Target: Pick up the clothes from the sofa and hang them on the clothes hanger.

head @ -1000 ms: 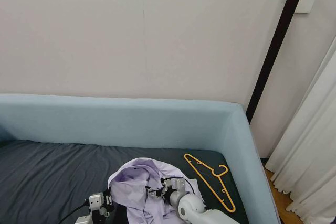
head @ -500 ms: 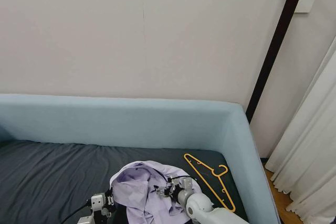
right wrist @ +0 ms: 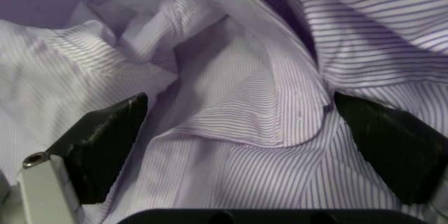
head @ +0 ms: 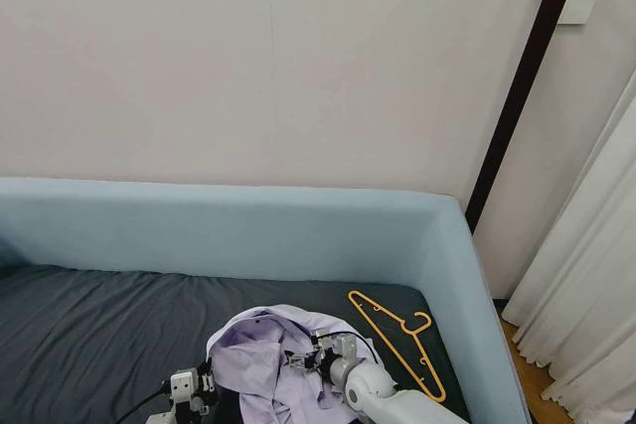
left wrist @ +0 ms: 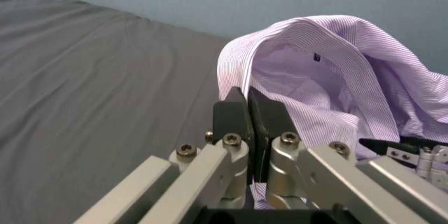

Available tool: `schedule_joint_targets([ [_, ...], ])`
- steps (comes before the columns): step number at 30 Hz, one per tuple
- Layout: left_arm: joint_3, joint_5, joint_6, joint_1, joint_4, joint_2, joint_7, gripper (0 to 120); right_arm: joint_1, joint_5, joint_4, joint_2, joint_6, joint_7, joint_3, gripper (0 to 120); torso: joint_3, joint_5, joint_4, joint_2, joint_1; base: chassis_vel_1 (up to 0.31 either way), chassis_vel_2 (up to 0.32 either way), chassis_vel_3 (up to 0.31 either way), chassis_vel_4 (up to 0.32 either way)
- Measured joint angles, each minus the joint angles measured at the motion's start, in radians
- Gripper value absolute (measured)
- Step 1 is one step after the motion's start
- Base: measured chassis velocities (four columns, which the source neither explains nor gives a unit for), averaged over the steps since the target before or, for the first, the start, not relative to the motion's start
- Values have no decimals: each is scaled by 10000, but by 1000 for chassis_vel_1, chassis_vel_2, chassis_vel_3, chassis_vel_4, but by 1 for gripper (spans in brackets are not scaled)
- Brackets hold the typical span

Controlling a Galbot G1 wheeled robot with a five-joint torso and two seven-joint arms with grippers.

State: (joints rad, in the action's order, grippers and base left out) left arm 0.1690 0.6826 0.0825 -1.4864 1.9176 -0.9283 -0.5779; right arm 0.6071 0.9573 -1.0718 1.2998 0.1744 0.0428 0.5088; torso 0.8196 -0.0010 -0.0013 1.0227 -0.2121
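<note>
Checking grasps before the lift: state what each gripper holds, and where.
Left gripper: shut on the shirt, at its edge beside the collar. Right gripper: open astride the collar, holding nothing.

Silver alu links (left wrist: 183, 184) w/ screws (left wrist: 232, 140), blk fingers (left wrist: 231, 116).

Lower part of the purple shirt (head: 260, 359) beyond the head view's bottom edge; right gripper (head: 301, 357) partly amid its folds.

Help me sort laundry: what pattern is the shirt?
The shirt has fine lilac-and-white stripes, clearest in the right wrist view.
</note>
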Motion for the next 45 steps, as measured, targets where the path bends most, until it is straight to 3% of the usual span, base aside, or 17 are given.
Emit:
schedule_joint_targets([
  [16, -2, 8, -16, -16, -25, -52, -18, 0, -87, 152, 378, 265, -47, -201, 73, 100, 0, 2, 2, 0, 0, 0, 0, 0, 0],
  [20, -30, 22, -16, 52, -37, -62, -24, 0, -115, 344, 514, 307, -143, -222, 4, 88, 0, 2, 1, 0, 0, 0, 0, 0, 0],
  [22, -30, 22, -16, 52, -37, -62, -24, 0, -115, 344, 514, 307, -143, -222, 4, 88, 0, 2, 1, 0, 0, 0, 0, 0, 0],
  [26, -50, 44, -26, 84, -39, -55, -46, 0, -133, 360, 677, 359, -213, -432, 60, 55, 0, 2, 0, 0, 0, 0, 0, 0, 0],
  [32, -50, 48, -27, 91, -63, -50, -48, 0, -145, 358, 685, 395, -233, -448, 77, 39, 0, 2, 1, 0, 0, 0, 0, 0, 0],
  [40, -133, 35, -28, 134, -169, -76, -47, 0, -114, 350, 742, 341, -393, -561, 39, 6, 0, 2, 1, 0, 0, 0, 0, 0, 0],
  [45, -203, -28, -27, 133, -227, -117, -36, 0, -31, 357, 551, 199, -468, -596, -199, 0, 0, 2, 1, 0, 0, 0, 0, 0, 0],
])
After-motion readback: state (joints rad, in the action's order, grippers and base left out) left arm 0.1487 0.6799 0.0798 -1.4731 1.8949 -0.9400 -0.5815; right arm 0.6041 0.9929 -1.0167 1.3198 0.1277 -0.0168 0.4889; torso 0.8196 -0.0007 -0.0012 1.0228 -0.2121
